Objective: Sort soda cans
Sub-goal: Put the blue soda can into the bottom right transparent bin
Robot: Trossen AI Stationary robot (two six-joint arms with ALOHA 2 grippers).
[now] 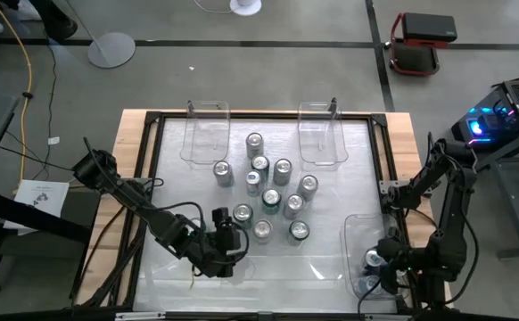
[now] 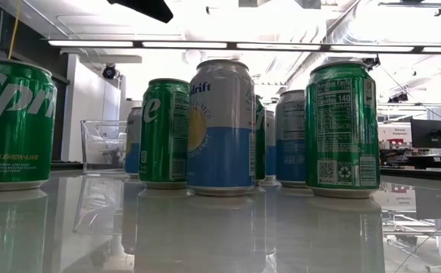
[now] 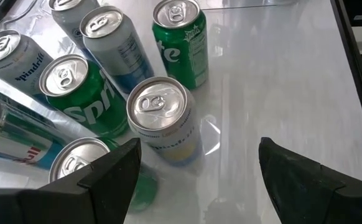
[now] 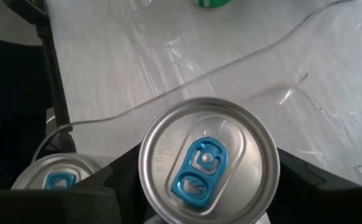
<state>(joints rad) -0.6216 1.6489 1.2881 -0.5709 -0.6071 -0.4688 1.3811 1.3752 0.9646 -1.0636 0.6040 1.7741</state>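
Note:
Several soda cans (image 1: pixel 271 198), green, blue and silver-white, stand upright in a cluster mid-table; the low view shows a white and blue one (image 2: pixel 220 125) among green ones. My left gripper (image 1: pixel 234 239) is open at the cluster's near left side. In its wrist view the left gripper (image 3: pixel 199 155) has its fingers apart just short of a white can (image 3: pixel 162 118) and touches nothing. My right gripper (image 1: pixel 381 264) is down in the clear near-right bin (image 1: pixel 353 234), opening around a silver can with a blue tab (image 4: pixel 207 158). A second blue-tab can (image 4: pixel 53 176) stands beside it. My right gripper is letting go of the blue-tab can, opening the two fingers (image 4: pixel 122 168), which come from above, pointing down. The can is upright inside the bin. The can's own top hides whether its base rests on the bin floor.
Two more clear bins stand at the table's far edge, one left (image 1: pixel 206 132) and one right (image 1: pixel 322 134). The dark table frame (image 1: pixel 144 160) runs around the white top. Bare table lies between the cluster and the near-right bin.

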